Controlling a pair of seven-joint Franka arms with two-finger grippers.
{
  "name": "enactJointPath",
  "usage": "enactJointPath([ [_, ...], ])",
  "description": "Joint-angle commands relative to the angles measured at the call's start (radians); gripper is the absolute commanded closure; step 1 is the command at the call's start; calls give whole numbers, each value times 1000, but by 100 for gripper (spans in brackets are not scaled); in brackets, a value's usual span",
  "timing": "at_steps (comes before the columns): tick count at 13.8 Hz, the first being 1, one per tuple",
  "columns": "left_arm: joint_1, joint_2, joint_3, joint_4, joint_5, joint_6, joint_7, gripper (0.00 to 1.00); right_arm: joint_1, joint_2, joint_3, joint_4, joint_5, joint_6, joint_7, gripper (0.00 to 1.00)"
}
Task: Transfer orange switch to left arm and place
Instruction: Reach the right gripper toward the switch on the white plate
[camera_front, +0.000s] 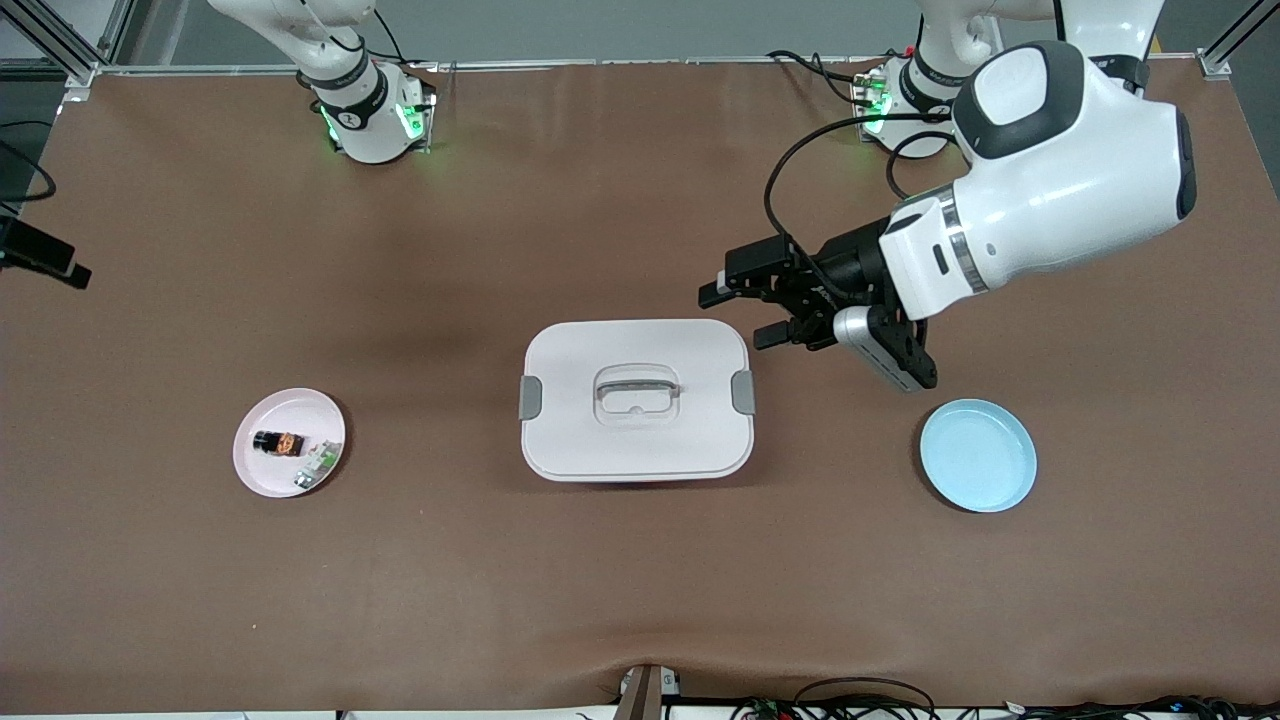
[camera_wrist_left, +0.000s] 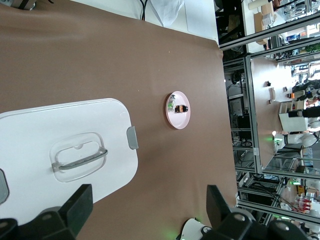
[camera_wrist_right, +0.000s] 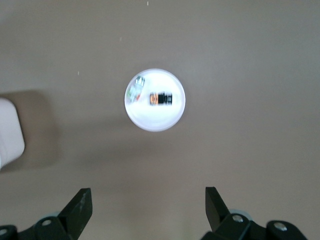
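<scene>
Switch (camera_front: 279, 442) sits on the pink plate (camera_front: 262, 470) at the right arm's end, green part (camera_front: 318, 464) just beside it. Right gripper (camera_wrist_right: 148, 207), fingers spread and empty, high over that plate: descend centred on the switch, clear of the green part. Box (camera_front: 636, 400) mid-table. Left gripper (camera_front: 748, 312) waits above its corner, released, blue plate (camera_front: 978, 455) nearby.

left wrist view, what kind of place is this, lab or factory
Most likely a robotics lab. Aluminium-frame racks with gear stand past the brown table, two bench-mounted arms share it, and the props are staged: a white box between a pink plate and a blue plate.
</scene>
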Motion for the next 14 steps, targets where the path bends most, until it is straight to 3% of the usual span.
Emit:
enactJointPath([
  [1,16,-6,5,10,64,4,13,0,-6,78,5,13,4,107,14,0],
  [6,-2,43,5,11,68,79,23,0,8,161,6,-8,5,143,14,0],
  [8,1,80,2,15,60,84,38,0,7,167,8,-88,5,204,11,0],
  [10,-4,84,1,13,57,88,53,0,2,164,6,-209,4,354,5,0],
  [14,-87,121,2,4,51,209,53,0,-1,193,6,-361,4,537,5,0],
])
